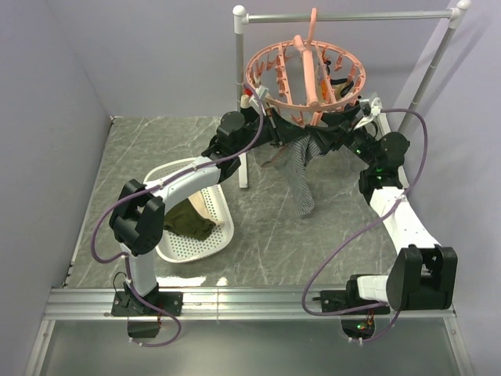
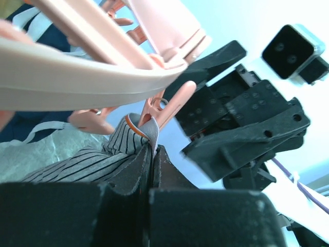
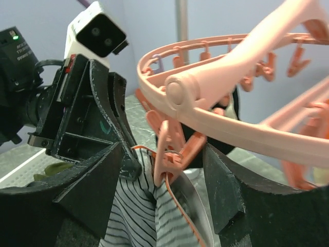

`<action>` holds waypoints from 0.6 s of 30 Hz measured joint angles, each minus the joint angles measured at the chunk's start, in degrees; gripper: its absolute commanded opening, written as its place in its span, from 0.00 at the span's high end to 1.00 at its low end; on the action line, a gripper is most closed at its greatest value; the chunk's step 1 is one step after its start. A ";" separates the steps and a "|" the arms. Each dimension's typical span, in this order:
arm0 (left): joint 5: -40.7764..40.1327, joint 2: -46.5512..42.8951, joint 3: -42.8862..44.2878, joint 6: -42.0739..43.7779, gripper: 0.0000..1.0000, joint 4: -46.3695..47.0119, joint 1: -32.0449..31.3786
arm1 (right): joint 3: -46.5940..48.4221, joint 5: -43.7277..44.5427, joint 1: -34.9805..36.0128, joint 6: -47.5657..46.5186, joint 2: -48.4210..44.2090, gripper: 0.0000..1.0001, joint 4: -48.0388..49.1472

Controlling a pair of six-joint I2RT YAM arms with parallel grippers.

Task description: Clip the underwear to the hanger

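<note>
The pink hanger (image 1: 313, 74) hangs from the rail, and the striped underwear (image 1: 301, 184) dangles below its front rim. In the right wrist view a pink peg (image 3: 167, 149) is clamped on the underwear (image 3: 133, 211) at the waistband edge. My right gripper (image 3: 164, 180) is open, one finger on each side of that peg. My left gripper (image 2: 152, 154) is shut on the waistband right under the same peg (image 2: 169, 105). Both grippers, left (image 1: 286, 135) and right (image 1: 325, 141), meet under the ring.
A white basket (image 1: 227, 227) holding an olive-green garment (image 1: 192, 223) sits on the table at the left. The grey rail stand (image 1: 242, 63) rises behind the arms. A dark navy garment (image 2: 31, 116) hangs on the far side of the ring.
</note>
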 measured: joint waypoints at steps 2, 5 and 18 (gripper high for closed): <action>-0.07 0.00 0.04 0.26 0.91 -0.68 0.00 | 0.11 0.09 -1.03 -0.07 -1.42 0.29 -2.16; -0.44 0.00 0.04 1.53 0.86 -2.27 -0.02 | 0.83 1.03 -2.54 -0.72 -3.06 0.30 -5.62; -5.20 -4.24 -5.05 11.37 0.37 -8.66 -1.42 | 1.09 7.48 -4.13 -7.43 -4.37 0.31 -14.12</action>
